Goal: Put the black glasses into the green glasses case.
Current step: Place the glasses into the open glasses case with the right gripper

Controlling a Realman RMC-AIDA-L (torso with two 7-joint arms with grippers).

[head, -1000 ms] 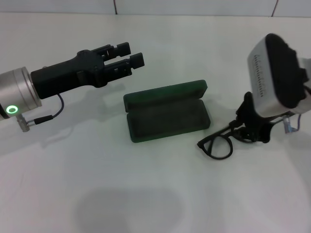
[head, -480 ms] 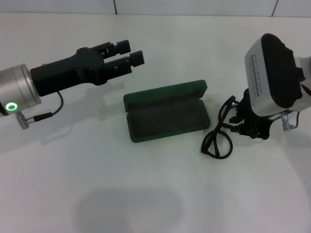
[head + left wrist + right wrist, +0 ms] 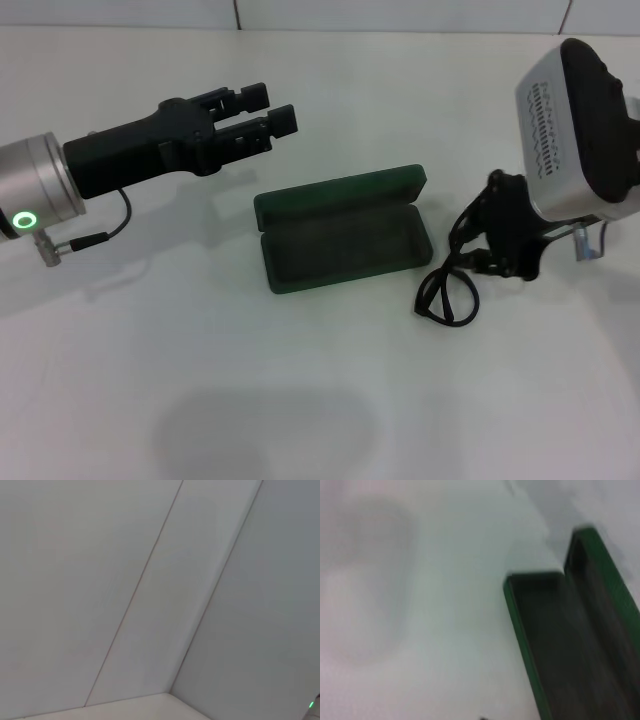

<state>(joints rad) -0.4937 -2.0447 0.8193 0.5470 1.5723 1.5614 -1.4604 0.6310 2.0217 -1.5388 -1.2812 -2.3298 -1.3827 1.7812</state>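
Black glasses (image 3: 452,280) lying on table by right gripper (image 3: 505,250), not held. Open green glasses case (image 3: 345,240) just leftward, long axis crosswise. Left gripper (image 3: 262,122) open, empty, beyond case.

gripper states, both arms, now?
Left gripper: open, empty, hovering behind the case.
Right gripper: nearly shut, rising off the glasses beside the case.
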